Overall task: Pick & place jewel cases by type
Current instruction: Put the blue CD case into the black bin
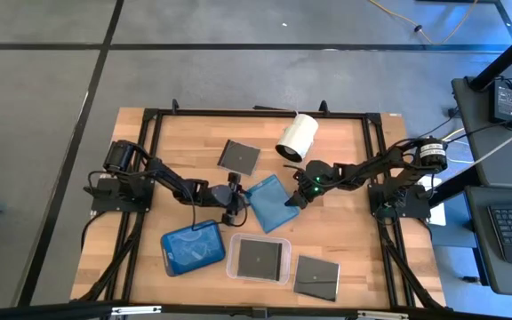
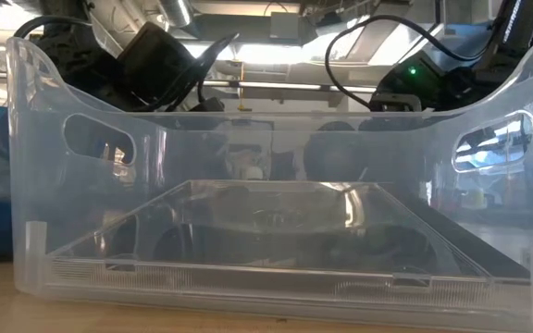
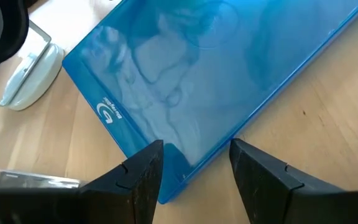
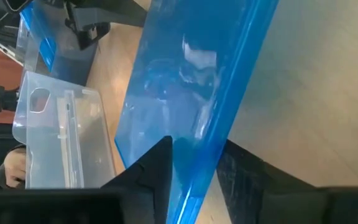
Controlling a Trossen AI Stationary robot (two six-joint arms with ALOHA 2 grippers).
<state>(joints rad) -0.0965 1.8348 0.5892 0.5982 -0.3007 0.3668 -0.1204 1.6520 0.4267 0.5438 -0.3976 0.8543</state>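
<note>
At the middle of the surface (image 1: 345,222), the right hand (image 4: 194,165) is closing on one edge of a blue case (image 1: 270,202). The left hand (image 3: 194,163) is open with its fingers on either side of the case's opposite corner. Two dark cases lie flat on the surface, and another sits in the clear tray (image 1: 235,267).

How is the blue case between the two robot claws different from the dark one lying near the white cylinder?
The blue jewel case is translucent blue; the dark jewel case is grey-black. The blue one sits mid-table between the left gripper and right gripper, whose fingers straddle its edges; the dark one lies alone, untouched. Both are thin, flat and square.
</note>
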